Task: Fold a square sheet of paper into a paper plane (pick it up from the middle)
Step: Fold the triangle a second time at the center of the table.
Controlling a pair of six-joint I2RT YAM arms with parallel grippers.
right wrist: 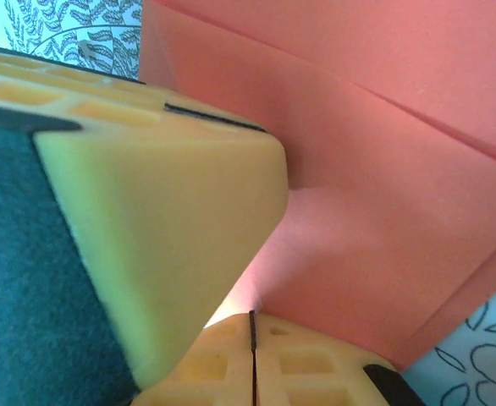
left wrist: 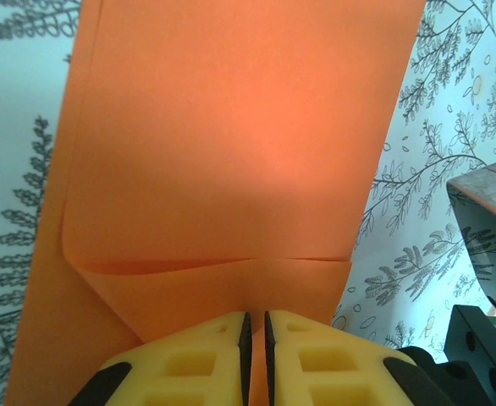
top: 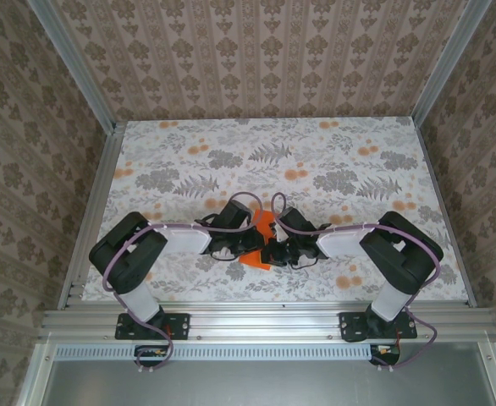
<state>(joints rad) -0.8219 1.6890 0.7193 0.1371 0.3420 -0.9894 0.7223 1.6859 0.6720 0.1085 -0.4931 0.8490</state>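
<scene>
The square sheet of paper [top: 264,223] is bright orange and partly folded, lying on the table between the two arms near the front middle. In the left wrist view the paper [left wrist: 231,152] lies in front of the camera with a horizontal folded flap across it. My left gripper [left wrist: 256,315] is slightly open at its lower edge, with orange showing in the thin slit between the pads. In the right wrist view the paper [right wrist: 383,211] spreads from my right gripper [right wrist: 251,315], whose jaws are pressed together at a crease. The left gripper's yellow finger [right wrist: 163,237] sits close beside it.
The table [top: 316,161] has a grey fern and orange flower print and is fenced by aluminium rails and wallpapered walls. Both grippers [top: 250,245] [top: 277,247] nearly touch at the front middle. The right gripper's dark body [left wrist: 485,220] crowds the left wrist view.
</scene>
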